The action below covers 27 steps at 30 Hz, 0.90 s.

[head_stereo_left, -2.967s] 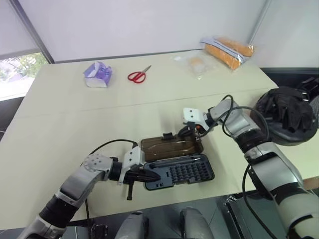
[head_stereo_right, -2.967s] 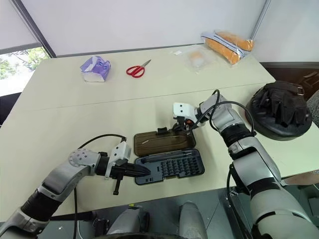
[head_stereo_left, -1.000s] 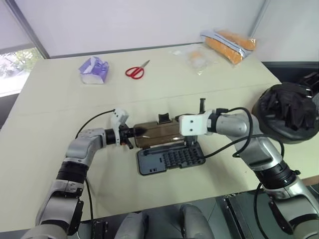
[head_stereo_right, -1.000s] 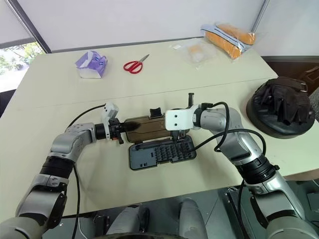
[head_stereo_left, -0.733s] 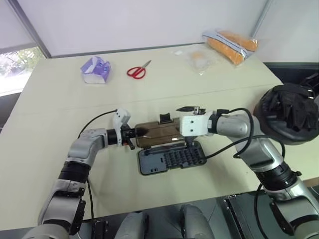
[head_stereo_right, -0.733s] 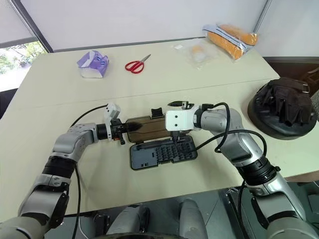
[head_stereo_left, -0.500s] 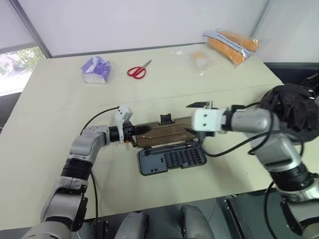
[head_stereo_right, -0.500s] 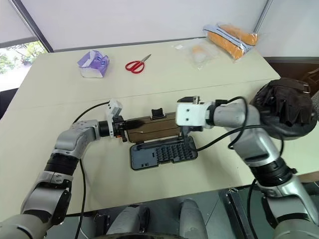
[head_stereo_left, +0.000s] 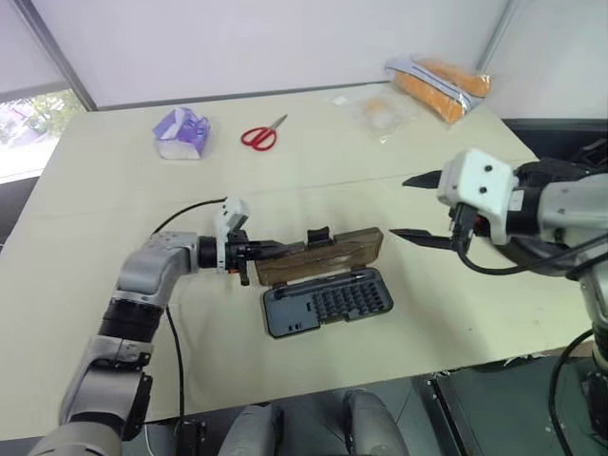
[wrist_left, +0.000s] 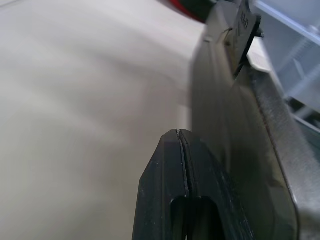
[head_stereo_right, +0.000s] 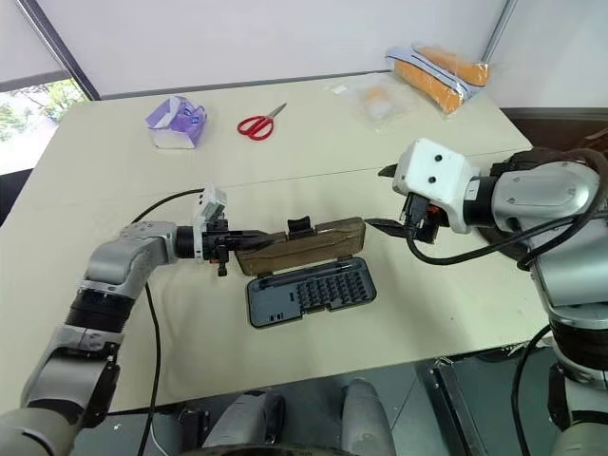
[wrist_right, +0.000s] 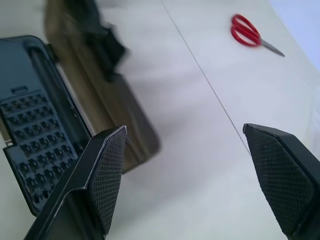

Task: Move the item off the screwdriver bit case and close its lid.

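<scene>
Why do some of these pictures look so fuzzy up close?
Left wrist view: the closed fingers and the brown lid sit very near the lens, so both look soft. Right wrist view: the case is blurred, the red scissors clearer. Head views: even daylight, faint shadows.

Left pincer (head_stereo_right: 249,239) pinched together, pointing right; right pincer (head_stereo_left: 415,205) spread wide, raised.

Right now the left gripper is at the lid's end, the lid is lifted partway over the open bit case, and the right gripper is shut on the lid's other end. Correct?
Not quite. The right gripper is open and clear of the lid, as the right eye view shows. The left gripper is at the lid's end, and the lid stands partway up over the open screwdriver bit case.
</scene>
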Motion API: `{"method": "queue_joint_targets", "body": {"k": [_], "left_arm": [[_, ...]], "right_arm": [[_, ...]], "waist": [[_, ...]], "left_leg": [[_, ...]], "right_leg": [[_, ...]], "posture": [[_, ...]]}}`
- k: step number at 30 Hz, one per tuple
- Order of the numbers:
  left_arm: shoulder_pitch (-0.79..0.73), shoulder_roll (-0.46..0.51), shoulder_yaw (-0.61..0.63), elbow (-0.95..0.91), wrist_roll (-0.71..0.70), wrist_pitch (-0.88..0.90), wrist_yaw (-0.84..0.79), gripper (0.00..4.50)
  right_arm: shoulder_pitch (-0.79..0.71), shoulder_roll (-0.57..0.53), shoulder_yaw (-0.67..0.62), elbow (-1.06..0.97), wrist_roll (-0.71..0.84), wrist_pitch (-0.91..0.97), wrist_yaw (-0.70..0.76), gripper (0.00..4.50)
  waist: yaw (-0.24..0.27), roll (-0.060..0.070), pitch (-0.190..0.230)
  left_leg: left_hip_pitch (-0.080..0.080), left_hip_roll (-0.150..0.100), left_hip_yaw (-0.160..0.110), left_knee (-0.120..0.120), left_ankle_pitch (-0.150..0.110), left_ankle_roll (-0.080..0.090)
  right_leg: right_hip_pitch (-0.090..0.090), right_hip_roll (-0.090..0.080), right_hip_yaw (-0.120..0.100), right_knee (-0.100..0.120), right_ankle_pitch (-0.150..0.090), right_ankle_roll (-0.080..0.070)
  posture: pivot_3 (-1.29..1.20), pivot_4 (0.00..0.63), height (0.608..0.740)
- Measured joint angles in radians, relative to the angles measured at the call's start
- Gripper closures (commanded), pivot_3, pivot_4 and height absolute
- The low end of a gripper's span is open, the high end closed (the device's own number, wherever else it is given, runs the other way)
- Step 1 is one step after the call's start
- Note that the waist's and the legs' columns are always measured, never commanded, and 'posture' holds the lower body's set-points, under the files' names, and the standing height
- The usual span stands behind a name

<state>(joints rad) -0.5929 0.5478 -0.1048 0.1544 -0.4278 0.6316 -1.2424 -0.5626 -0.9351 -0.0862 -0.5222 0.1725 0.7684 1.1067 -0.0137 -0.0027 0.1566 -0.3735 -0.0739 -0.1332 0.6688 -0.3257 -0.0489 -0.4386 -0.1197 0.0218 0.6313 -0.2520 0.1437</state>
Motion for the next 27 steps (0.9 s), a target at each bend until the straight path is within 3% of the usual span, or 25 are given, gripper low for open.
{"method": "queue_joint_targets", "body": {"k": [8, 13, 19, 27], "left_arm": [[0.036, 0.075, -0.058, -0.126, -0.039, 0.075, -0.104, 4.5], [0.072, 0.069, -0.109, -0.162, -0.033, 0.073, -0.105, 4.5], [0.111, 0.002, -0.189, -0.109, 0.045, -0.082, -0.076, 4.5], [0.117, 0.002, -0.202, -0.081, 0.071, -0.184, -0.075, 4.5]], "right_arm": [[0.029, -0.012, 0.006, -0.001, 0.027, -0.011, -0.051, 0.63], [0.043, -0.02, 0.007, -0.001, 0.044, -0.012, -0.066, 0.63], [0.078, -0.018, 0.035, -0.005, 0.069, -0.008, -0.095, 0.63], [0.114, -0.012, 0.084, -0.014, 0.099, -0.01, -0.12, 0.63]], "waist": [[0.001, 0.0, 0.0], [0.001, 0.0, 0.0], [0.005, 0.0, 0.0], [0.004, 0.0, -0.001]], "left_leg": [[0.0, 0.0, 0.0, 0.0, 0.0, 0.0], [0.0, 0.0, 0.0, 0.0, 0.0, 0.0], [0.002, 0.0, 0.001, 0.001, 0.0, 0.0], [0.017, 0.001, 0.0, -0.001, -0.004, 0.008]], "right_leg": [[0.0, 0.0, 0.0, 0.0, 0.0, 0.0], [0.0, 0.0, 0.0, 0.0, 0.0, 0.0], [0.004, 0.0, 0.0, 0.0, 0.0, 0.0], [0.017, 0.0, 0.0, -0.002, 0.0, 0.0]], "posture": [[0.0, 0.15, 0.74], [0.0, 0.15, 0.74], [0.0, 0.15, 0.74], [0.0, 0.15, 0.74]]}}
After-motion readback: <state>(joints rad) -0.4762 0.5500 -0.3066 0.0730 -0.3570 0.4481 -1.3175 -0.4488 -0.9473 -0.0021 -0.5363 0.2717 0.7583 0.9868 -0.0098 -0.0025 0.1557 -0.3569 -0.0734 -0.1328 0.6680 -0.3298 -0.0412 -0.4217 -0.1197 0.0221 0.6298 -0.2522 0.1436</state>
